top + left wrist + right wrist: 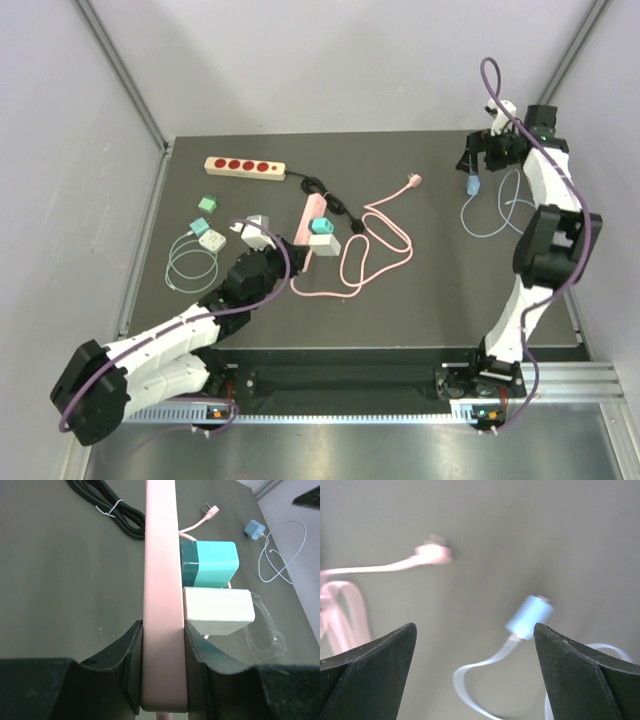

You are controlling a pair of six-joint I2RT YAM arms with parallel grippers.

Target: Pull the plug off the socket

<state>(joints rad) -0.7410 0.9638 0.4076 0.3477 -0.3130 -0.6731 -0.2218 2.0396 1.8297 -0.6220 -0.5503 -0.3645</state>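
Pink power strip point(161, 580) is clamped between the two fingers of the left gripper point(162, 630), which are closed narrow against its long sides at the near end. The strip runs straight ahead of that gripper across the dark table point(60, 580).

Two plugs are seated in the strip, both on the right of the left gripper's line. The white plug point(217, 611) sits just ahead of the right fingertip. The teal plug point(212, 564) sits directly beyond it, the two touching or nearly so. Both appear fully inserted.

A coiled black cable point(112, 505) lies ahead and to the left of the left gripper, apart from the strip.

The right gripper point(474, 627) is well apart from the strip, at the far right of the table. Its fingers are spread wide and hold nothing. A pale blue charger point(529, 616) with its light cable lies on the table below it, nearer the right finger. The pink cord's plug end point(432, 553) lies beyond, towards the left finger. The right wrist view is blurred, so finer detail cannot be confirmed.
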